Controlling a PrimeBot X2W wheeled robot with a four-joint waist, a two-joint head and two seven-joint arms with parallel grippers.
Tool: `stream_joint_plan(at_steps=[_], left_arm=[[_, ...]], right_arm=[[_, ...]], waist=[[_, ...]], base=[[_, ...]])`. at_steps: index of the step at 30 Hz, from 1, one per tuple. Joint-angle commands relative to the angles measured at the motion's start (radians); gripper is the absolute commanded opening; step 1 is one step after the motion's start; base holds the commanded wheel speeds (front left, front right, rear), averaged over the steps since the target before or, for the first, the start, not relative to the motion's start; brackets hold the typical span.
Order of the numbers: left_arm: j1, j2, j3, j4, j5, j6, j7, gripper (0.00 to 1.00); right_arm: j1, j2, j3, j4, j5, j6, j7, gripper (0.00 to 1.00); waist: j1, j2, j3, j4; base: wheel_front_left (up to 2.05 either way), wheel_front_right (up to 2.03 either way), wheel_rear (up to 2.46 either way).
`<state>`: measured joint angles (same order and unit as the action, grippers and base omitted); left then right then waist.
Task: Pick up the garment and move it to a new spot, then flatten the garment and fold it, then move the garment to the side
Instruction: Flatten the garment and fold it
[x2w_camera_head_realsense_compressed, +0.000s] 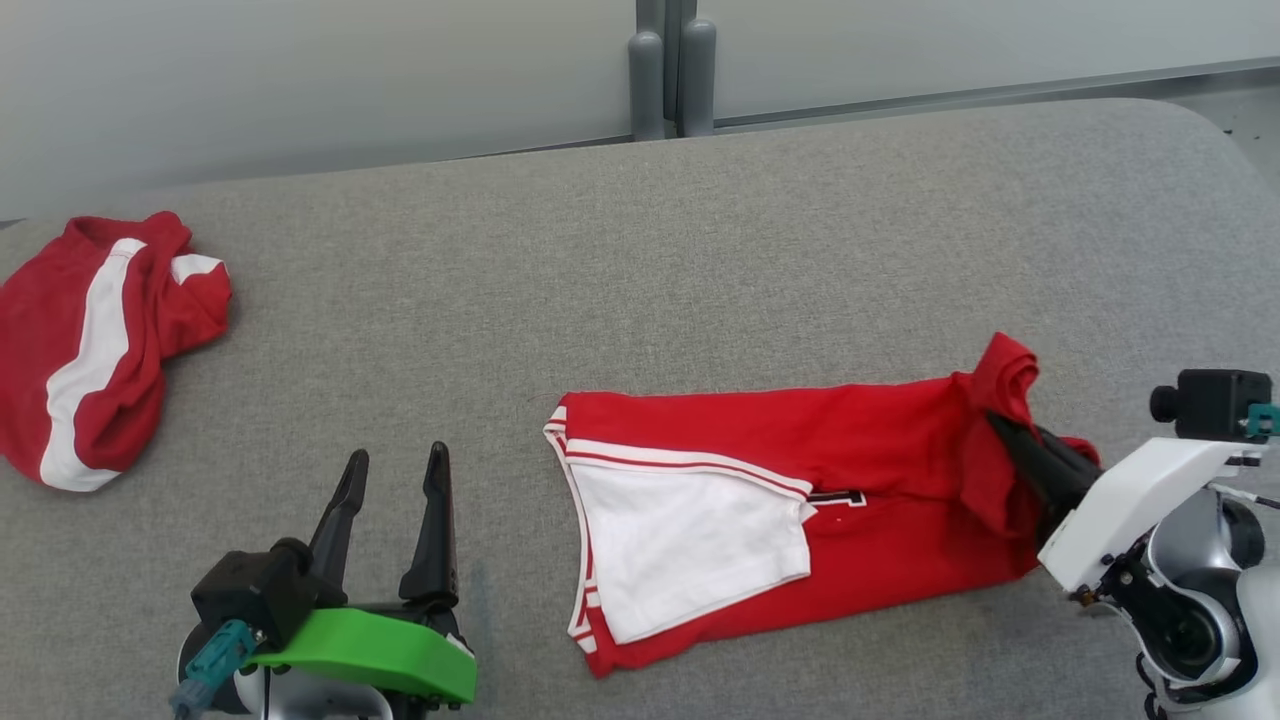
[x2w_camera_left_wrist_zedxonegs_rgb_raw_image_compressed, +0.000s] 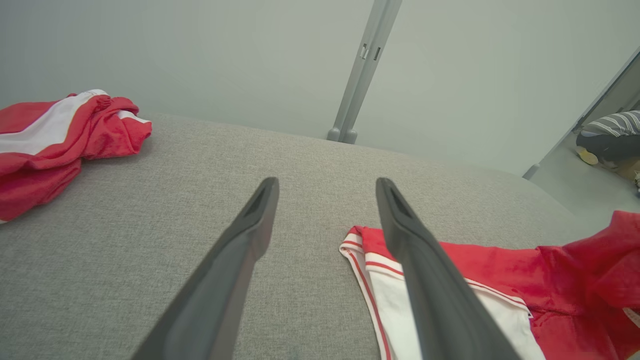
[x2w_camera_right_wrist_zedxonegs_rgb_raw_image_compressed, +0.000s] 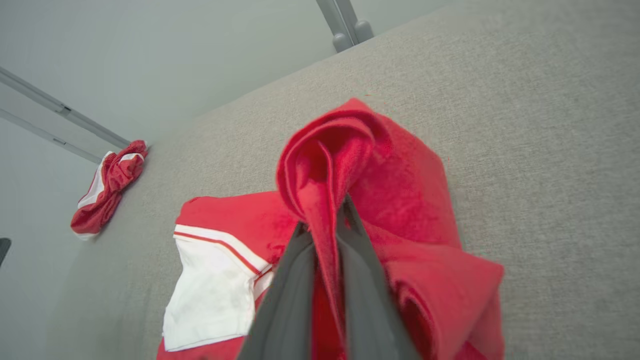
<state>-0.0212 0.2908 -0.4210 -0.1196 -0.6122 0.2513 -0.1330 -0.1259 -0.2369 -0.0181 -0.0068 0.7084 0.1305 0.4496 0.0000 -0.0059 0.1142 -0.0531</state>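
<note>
The garment (x2w_camera_head_realsense_compressed: 820, 500) is a red shirt with a white panel and striped trim, folded and lying flat on the grey table's front right. My right gripper (x2w_camera_head_realsense_compressed: 1005, 432) is shut on its right end, and a bunch of red cloth rises between the fingers (x2w_camera_right_wrist_zedxonegs_rgb_raw_image_compressed: 325, 220). The lifted fold (x2w_camera_right_wrist_zedxonegs_rgb_raw_image_compressed: 340, 150) stands above the table. My left gripper (x2w_camera_head_realsense_compressed: 397, 462) stands open to the left of the garment, apart from it, with nothing between its fingers (x2w_camera_left_wrist_zedxonegs_rgb_raw_image_compressed: 325, 190). The garment's striped corner (x2w_camera_left_wrist_zedxonegs_rgb_raw_image_compressed: 365, 250) lies just right of those fingers.
A second red and white garment (x2w_camera_head_realsense_compressed: 95, 340) lies crumpled at the table's left edge, also in the left wrist view (x2w_camera_left_wrist_zedxonegs_rgb_raw_image_compressed: 60, 135). The grey table (x2w_camera_head_realsense_compressed: 650, 250) stretches back to a pale wall with a grey post (x2w_camera_head_realsense_compressed: 672, 70). The table's rounded right edge is near my right arm.
</note>
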Motion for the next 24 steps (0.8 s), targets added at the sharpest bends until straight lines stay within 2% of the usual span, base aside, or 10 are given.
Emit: stream_joint_plan(at_steps=[1, 7, 12, 20, 24], left_arm=[[-0.010, -0.002, -0.002, 0.004, 0.001, -0.003, 0.001, 1.00], [-0.017, -0.007, -0.018, 0.010, -0.001, -0.012, 0.004, 1.00], [-0.018, -0.011, -0.024, 0.015, -0.007, -0.014, 0.001, 1.00], [-0.023, -0.012, -0.034, 0.022, -0.015, -0.024, 0.007, 1.00], [-0.027, -0.003, -0.035, 0.021, -0.015, -0.023, 0.015, 1.00]], right_arm=[[0.019, 0.008, 0.020, -0.039, 0.023, 0.000, 0.023, 0.00], [0.045, 0.062, 0.083, -0.133, 0.071, 0.000, 0.079, 0.00], [0.042, 0.114, 0.145, -0.160, 0.073, 0.000, 0.089, 0.00], [0.008, 0.169, 0.253, -0.046, 0.070, 0.001, 0.014, 0.00], [-0.032, 0.182, 0.303, 0.074, 0.076, 0.001, -0.088, 0.00]], waist=[[0.0000, 0.0059, -0.005, 0.006], [0.0000, 0.0059, -0.018, 0.035], [0.0000, 0.0059, -0.026, 0.063], [0.0000, 0.0059, -0.038, 0.110], [0.0000, 0.0059, -0.040, 0.136]], base=[[0.00, 0.00, 0.00], [0.00, 0.00, 0.00], [0.00, 0.00, 0.00], [0.00, 0.00, 0.00], [0.00, 0.00, 0.00]])
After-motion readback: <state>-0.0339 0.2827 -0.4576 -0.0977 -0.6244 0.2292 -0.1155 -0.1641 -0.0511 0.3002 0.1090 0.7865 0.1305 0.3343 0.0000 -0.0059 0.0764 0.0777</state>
